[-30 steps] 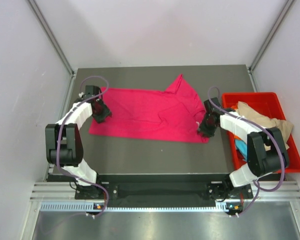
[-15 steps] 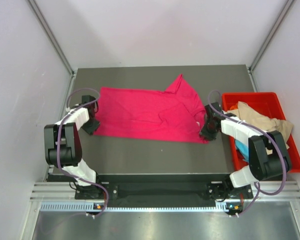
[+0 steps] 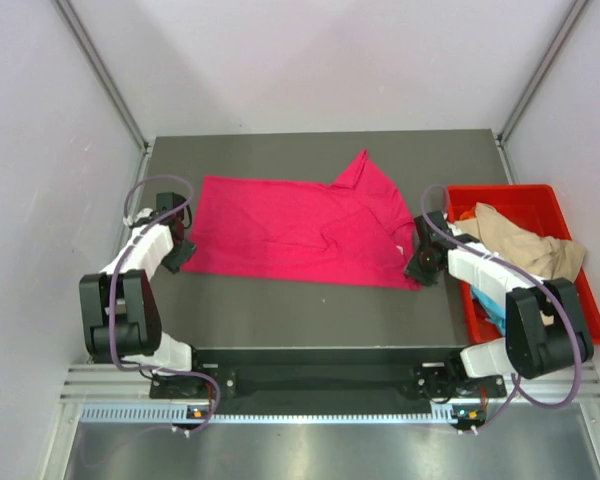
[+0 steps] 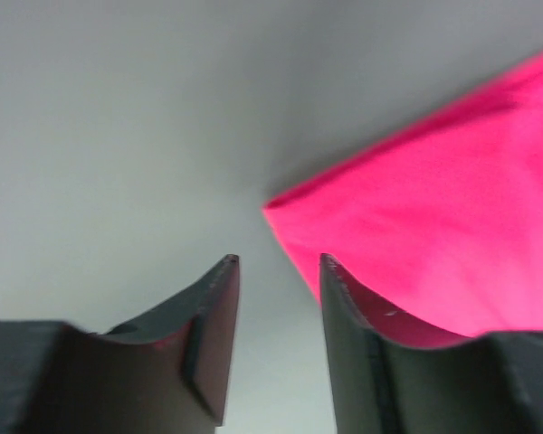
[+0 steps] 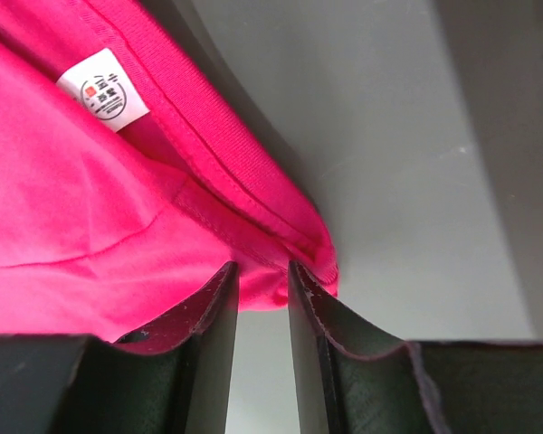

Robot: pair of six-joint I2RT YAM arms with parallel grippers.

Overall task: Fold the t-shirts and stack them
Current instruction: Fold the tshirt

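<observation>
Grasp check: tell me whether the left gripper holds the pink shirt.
No, the left gripper stands open over the table, the pink shirt beside.

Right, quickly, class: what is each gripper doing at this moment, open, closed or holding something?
Left gripper: open, holding nothing.
Right gripper: jaws narrowly apart at the pink t-shirt's edge; whether it grips cannot be told.

One label: white tag point(image 5: 103, 90) sewn on the magenta t-shirt point(image 5: 63, 208), just beside its ribbed collar band. Print on the tag: small red mark at one end, dark round emblem next to it with characters inside. Too small and blurred to read. In the top view the tag is only a white speck at the t-shirt's right edge.
</observation>
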